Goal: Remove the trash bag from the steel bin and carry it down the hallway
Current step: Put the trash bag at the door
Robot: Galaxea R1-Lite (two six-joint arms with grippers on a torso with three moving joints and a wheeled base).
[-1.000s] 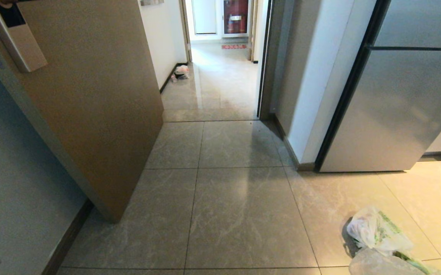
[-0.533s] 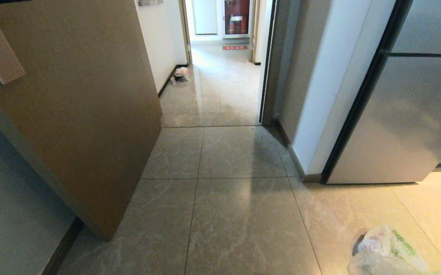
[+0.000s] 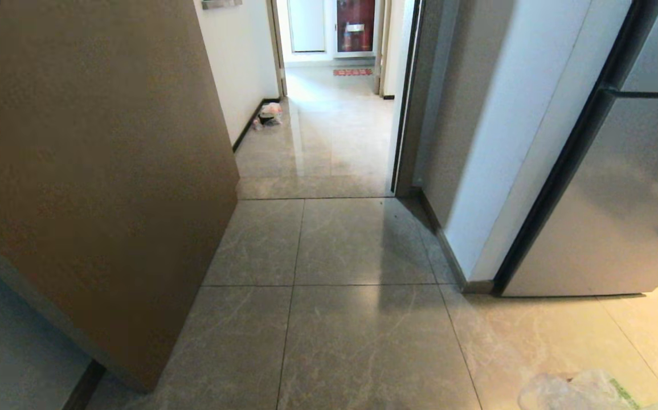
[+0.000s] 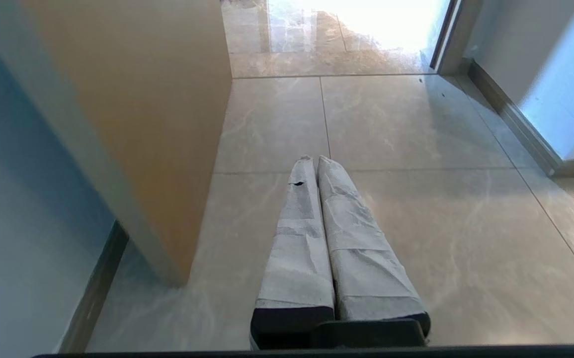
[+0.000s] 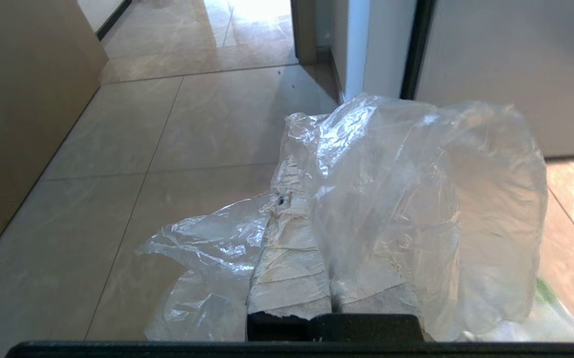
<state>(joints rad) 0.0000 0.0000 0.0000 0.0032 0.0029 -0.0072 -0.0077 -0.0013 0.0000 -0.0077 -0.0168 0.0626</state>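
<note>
Here the right gripper (image 5: pixel 296 199) has its two tape-wrapped jaws pressed together on the trash bag (image 5: pixel 416 199), one thin, clear, crinkled bag that drapes over and around the fingers and billows up in front of them, held off the floor; a fold of the same film hangs to the side of the jaws. The left gripper (image 4: pixel 315 159) also has its two wrapped jaws closed tight against each other, tips touching, with nothing between them, and it points out over the floor tiles (image 4: pixel 406 124). Neither arm shows in the head view. Beyond the jaws lies the floor of large beige-grey marbled tiles, and one open tan wooden door (image 3: pixel 106 171) stands on the left, its edge turned toward the robot. On the right there is one white wall corner (image 3: pixel 494 171) with a dark baseboard, and just beside it one large steel-grey appliance front (image 3: pixel 619 216) edged in black. Between the door and the wall corner the doorway opens onto the hallway (image 3: pixel 329 131), where the tiles shine under bright light. Far down it, against the left wall, sits one small pale bag (image 3: pixel 270 113) on the floor, and at the far end one red panel (image 3: pixel 355 25) shows beside a white one. At the lower right edge of the head view one pale plastic bag with green print (image 3: pixel 579 393) lies on the floor, only partly in view. The steel bin is not seen in any of the three views.
</note>
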